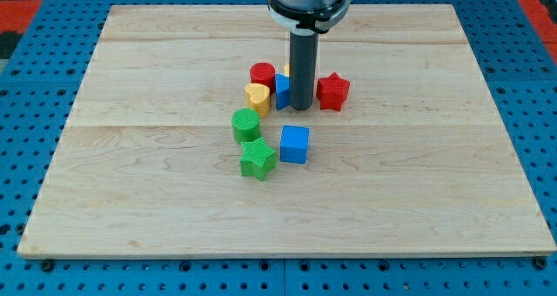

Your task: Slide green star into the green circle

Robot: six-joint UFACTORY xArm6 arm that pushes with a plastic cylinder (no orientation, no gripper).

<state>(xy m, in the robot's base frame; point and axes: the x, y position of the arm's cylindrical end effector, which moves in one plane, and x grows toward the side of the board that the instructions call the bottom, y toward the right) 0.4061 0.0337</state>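
The green star [258, 159] lies on the wooden board [409, 183] a little below the middle. The green circle [246, 124] stands just above it, touching or nearly touching it. My tip [300, 108] is the lower end of the dark rod. It sits above and to the right of both green blocks, between a blue block [282, 91] on its left and the red star [332, 91] on its right. It is apart from the green star.
A blue cube [295, 144] lies right of the green star. A red cylinder [262, 74] and a yellow block [257, 97] stand left of the rod. Another yellow block [287, 70] peeks out behind the rod. Blue pegboard [26, 157] surrounds the board.
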